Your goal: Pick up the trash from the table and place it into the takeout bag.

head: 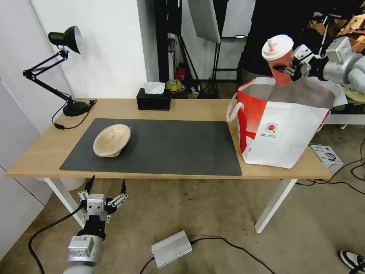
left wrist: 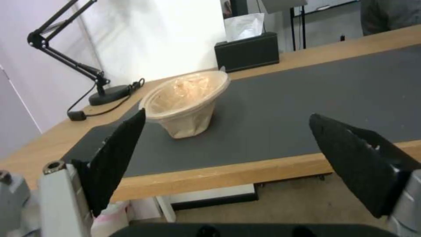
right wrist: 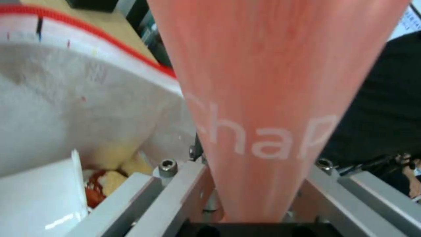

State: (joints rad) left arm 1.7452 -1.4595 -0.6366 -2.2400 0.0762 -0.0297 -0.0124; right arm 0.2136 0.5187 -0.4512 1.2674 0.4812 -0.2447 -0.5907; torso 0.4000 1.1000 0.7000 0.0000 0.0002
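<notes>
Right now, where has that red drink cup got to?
The red drink cup is held in the right gripper, up above the open takeout bag at the table's right end.

Robotics lab or studio workspace. Bare concrete floor (head: 213,213) with loose cables (head: 235,243) and power brick (head: 172,248); light stands and softbox (head: 205,19) behind desk (head: 197,108); cluttered boxes (head: 355,23) at far right.
</notes>
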